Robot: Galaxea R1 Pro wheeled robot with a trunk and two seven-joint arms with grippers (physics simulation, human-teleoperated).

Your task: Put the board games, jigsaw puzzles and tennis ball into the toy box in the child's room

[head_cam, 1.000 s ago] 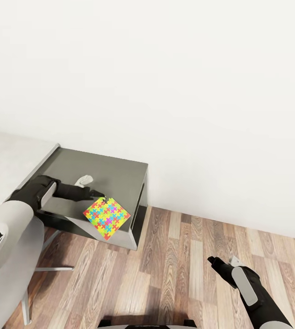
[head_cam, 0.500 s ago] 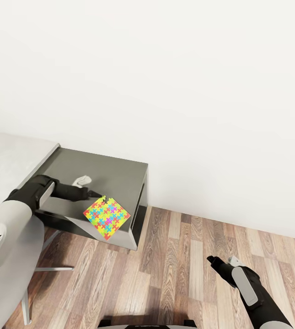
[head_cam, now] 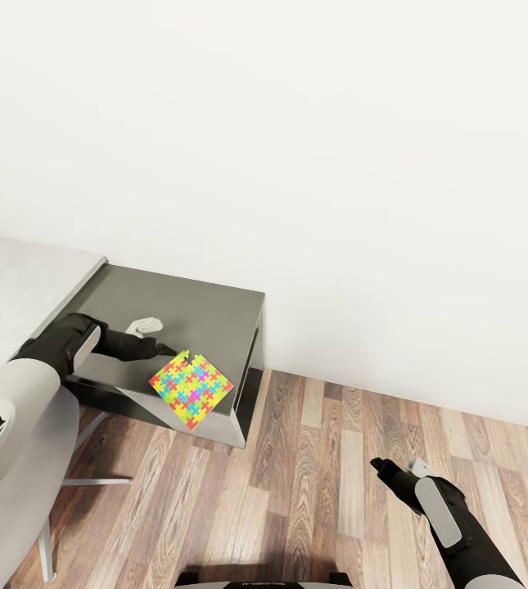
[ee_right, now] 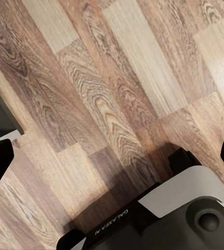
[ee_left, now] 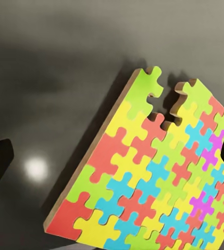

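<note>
Where the dark desk [head_cam: 190, 315] meets its front edge, left of centre, one puzzle [head_cam: 191, 389] is seen, a flat square of yellow, red, blue, green and pink pieces. The left gripper [head_cam: 168, 348] is spread beside its corner, holding nothing. At lower right, the right gripper [head_cam: 381, 469] is parted over the floor [head_cam: 321, 458].

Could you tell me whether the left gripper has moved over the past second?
Yes, slightly: the left gripper has eased away from the jigsaw puzzle on the dark grey side desk, which has stayed put.
</note>
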